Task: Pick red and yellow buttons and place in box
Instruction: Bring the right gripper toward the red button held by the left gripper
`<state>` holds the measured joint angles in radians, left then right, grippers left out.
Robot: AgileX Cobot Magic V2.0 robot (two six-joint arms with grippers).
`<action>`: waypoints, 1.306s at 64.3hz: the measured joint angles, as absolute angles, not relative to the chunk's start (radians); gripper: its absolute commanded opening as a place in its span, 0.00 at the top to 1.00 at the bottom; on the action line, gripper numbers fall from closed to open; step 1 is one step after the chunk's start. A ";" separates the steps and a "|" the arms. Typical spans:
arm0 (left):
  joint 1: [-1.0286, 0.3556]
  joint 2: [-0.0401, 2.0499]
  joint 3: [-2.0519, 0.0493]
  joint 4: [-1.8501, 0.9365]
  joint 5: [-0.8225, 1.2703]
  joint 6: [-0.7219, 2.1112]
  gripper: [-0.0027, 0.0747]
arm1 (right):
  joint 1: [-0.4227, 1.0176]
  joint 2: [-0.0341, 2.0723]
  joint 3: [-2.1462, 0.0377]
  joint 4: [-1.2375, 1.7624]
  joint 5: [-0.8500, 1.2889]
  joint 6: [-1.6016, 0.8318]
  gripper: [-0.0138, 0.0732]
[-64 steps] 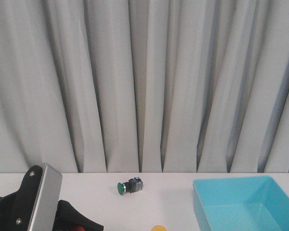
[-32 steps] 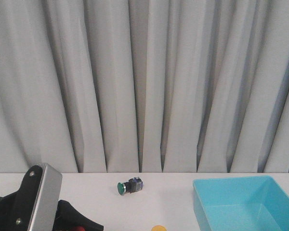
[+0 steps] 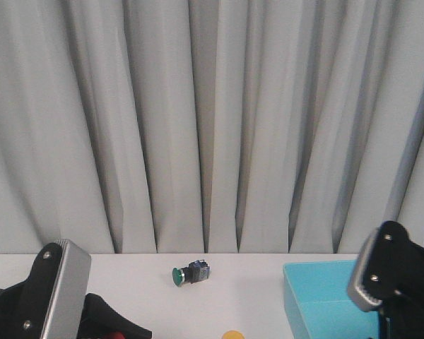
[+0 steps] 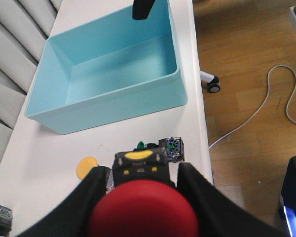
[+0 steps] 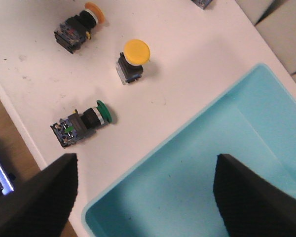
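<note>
My left gripper [image 4: 143,170] is shut on the red button [image 4: 143,210]; its domed cap fills the space between the black fingers and its dark body points ahead. The yellow button [image 5: 136,52] stands on the white table with its cap up, and its cap [image 4: 88,168] also shows in the left wrist view. The turquoise box [image 4: 108,64] lies beyond, with nothing in it. My right gripper [image 5: 148,197] hangs open over the box [image 5: 237,148], nothing between its fingers. In the front view the right arm [image 3: 396,289] covers the right part of the box [image 3: 311,296].
A green-capped button [image 5: 84,123] lies on its side near the table edge. A second green one [image 3: 191,272] lies at the back by the curtain. An orange-capped button [image 5: 79,28] lies on its side farther off. Floor and a cable [image 4: 266,103] lie beyond the table edge.
The right arm has come into the front view at the lower right, over the box. The left arm and the buttons on the table have not moved.
</note>
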<state>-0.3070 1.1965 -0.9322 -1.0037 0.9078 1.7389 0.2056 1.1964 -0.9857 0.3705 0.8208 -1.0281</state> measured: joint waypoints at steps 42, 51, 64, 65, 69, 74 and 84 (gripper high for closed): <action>-0.307 1.196 -0.932 -1.004 0.908 1.740 0.69 | 0.295 1.425 -1.097 0.600 0.803 -1.336 0.21; -0.307 1.196 -0.932 -1.004 0.908 1.740 0.69 | 0.295 1.444 -1.097 0.637 0.790 -1.379 0.21; -0.307 1.196 -0.932 -1.004 0.908 1.740 0.69 | 0.295 1.447 -1.097 0.676 0.775 -1.426 0.21; -0.307 1.196 -0.932 -1.004 0.908 1.740 0.69 | 0.295 1.447 -1.097 0.677 0.775 -1.429 0.21; -0.307 1.196 -0.932 -1.004 0.908 1.740 0.69 | 0.304 1.447 -1.097 0.680 0.772 -1.436 0.21; -0.307 1.196 -0.932 -1.004 0.908 1.740 0.69 | 0.331 1.448 -1.097 0.682 0.745 -1.442 0.21; -0.307 1.196 -0.932 -1.004 0.908 1.740 0.69 | 0.416 1.474 -1.097 0.673 0.686 -1.445 0.21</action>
